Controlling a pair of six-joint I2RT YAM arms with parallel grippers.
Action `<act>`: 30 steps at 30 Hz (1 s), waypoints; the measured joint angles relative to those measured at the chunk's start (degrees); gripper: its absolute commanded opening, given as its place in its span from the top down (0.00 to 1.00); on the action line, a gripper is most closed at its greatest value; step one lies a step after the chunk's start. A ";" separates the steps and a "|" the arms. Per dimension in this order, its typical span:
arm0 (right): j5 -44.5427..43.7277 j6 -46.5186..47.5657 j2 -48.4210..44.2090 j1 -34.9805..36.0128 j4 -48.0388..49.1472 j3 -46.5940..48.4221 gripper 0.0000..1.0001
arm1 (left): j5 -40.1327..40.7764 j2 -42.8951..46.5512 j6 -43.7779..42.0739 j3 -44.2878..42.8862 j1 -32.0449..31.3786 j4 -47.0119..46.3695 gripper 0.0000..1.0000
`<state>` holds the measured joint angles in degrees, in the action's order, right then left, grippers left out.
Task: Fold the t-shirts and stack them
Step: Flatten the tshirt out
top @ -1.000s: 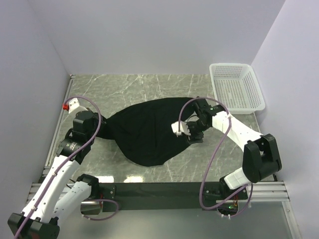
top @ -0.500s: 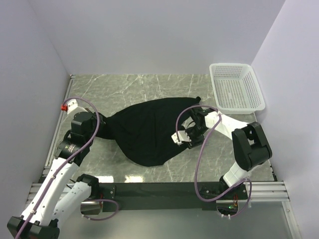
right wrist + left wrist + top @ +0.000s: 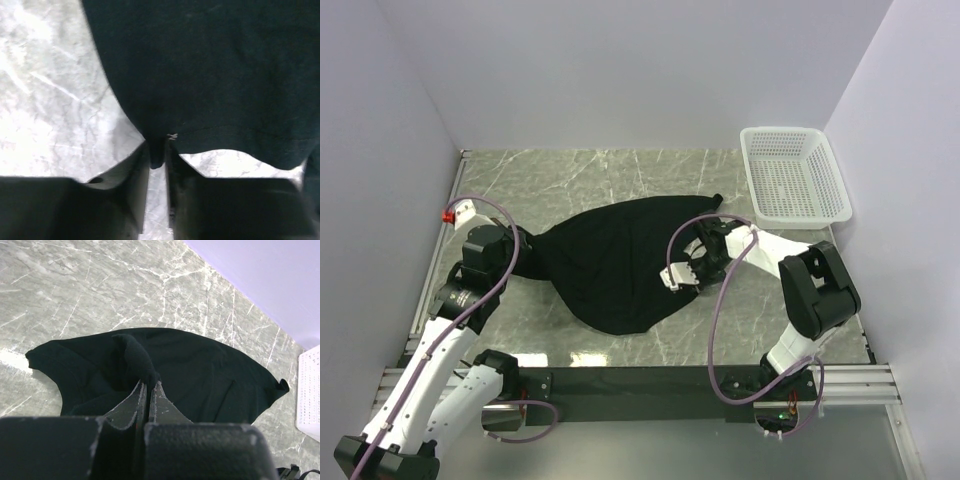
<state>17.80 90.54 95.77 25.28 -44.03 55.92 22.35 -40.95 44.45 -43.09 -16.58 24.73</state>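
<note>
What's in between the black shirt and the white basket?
Just bare table. In the top view, a strip of grey marble separates the t-shirt tip from the basket, with nothing lying on it.

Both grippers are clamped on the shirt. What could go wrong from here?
The right gripper pinches only a narrow tab at the hem of the t-shirt, so a pull may slip it free. The left gripper is shut on a bunched ridge of cloth, possibly several layers, so lifting could drag the shirt crooked.
</note>
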 measured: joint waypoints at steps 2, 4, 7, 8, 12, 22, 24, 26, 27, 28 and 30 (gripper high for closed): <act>-0.20 -0.55 0.00 0.15 0.83 -0.04 0.94 | 0.00 0.02 0.00 0.00 0.00 0.02 1.00; -0.15 -1.40 -0.04 0.15 1.70 -0.07 1.00 | 0.00 0.28 0.00 0.00 0.00 0.04 1.00; 1.29 -4.09 -0.39 -0.46 1.97 -0.09 1.00 | 0.02 1.01 -0.02 0.00 0.02 0.09 1.00; 2.19 -5.03 -0.63 -0.76 1.62 0.09 1.00 | 0.04 1.16 -0.11 0.00 0.02 0.13 1.00; 8.52 -11.19 -3.61 -4.96 -3.63 5.68 1.00 | 0.55 1.86 -1.38 -0.57 0.02 1.14 1.00; 24.98 -33.07 -16.74 -15.41 -3.23 34.93 1.00 | 3.61 1.68 -11.67 -13.03 0.07 0.72 1.00; 25.42 -38.56 -18.36 -15.76 -0.63 37.77 1.00 | 4.35 0.96 -14.53 -16.63 0.07 -0.52 0.99; 25.38 -45.20 -19.12 -16.39 2.95 41.09 1.00 | 5.31 -0.20 -18.05 -21.00 0.07 -2.60 0.99; 25.16 -48.70 -19.08 -17.25 5.05 42.99 1.00 | 5.90 -0.92 -19.87 -23.32 0.07 -3.54 0.99; 24.98 -52.15 -18.88 -18.36 7.08 45.07 1.00 | 6.45 -1.49 -21.46 -25.31 0.07 -4.63 0.99; 24.57 -58.88 -17.40 -21.40 9.92 50.36 1.00 | 7.96 -3.02 -24.83 -29.51 0.07 -7.17 0.99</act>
<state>42.37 31.66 78.37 3.88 -34.11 106.28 30.30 -43.97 19.62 -72.60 -16.51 17.56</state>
